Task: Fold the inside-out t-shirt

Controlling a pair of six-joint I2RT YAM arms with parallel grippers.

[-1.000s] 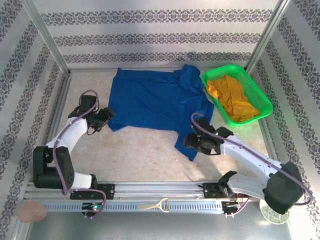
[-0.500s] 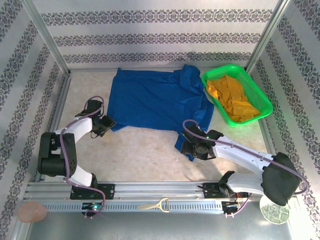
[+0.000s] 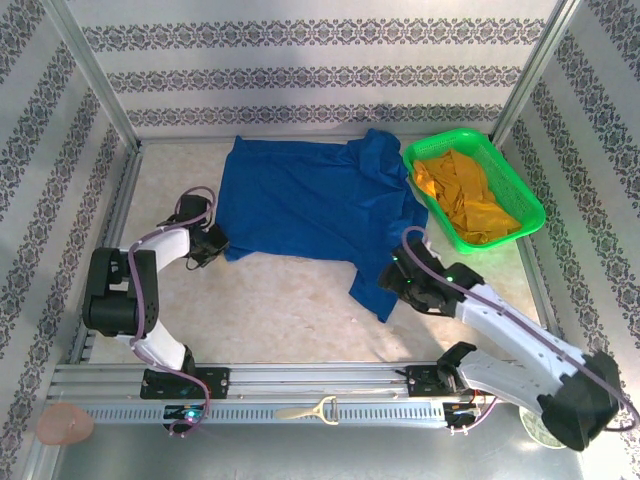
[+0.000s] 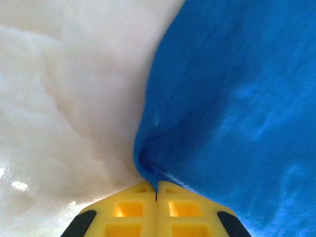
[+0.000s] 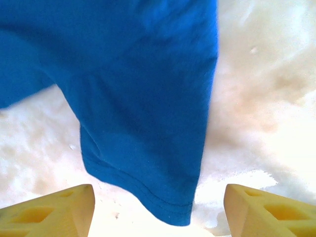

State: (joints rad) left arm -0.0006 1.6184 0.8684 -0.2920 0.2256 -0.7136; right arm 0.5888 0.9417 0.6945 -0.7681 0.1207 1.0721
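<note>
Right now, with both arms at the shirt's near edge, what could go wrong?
The left gripper is shut on only a small pinch of the shirt edge; it may slip out. The right gripper is open over the hem, so a left-only pull could skew the cloth. The far sleeve lies by the basket and might snag it.

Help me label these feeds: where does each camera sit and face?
Top external: above and behind, looking down at the beige table; left arm and right arm show.
Left wrist: looks along shut yellow jaws pinching the royal-blue cloth t-shirt.
Right wrist: looks past open yellow jaws at its hem.
All three share the t-shirt.
</note>
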